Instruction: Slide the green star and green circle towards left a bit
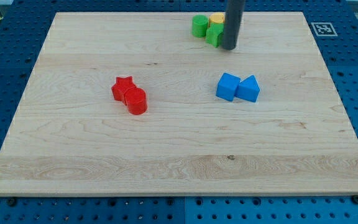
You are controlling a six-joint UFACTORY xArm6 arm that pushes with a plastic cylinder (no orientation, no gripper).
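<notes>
The green circle (199, 26) stands near the view's top, right of centre. The green star (214, 35) touches it on its lower right and is partly hidden by my rod. My tip (229, 47) rests on the board at the green star's right side, touching or nearly touching it. A yellow block (216, 18) sits just behind the two green blocks, its shape unclear and its right part hidden by the rod.
A red star (122, 88) and a red cylinder (137, 101) touch each other left of centre. A blue cube (228, 86) and a blue triangular block (249, 89) sit together right of centre. The wooden board's top edge (135, 12) is close behind the green blocks.
</notes>
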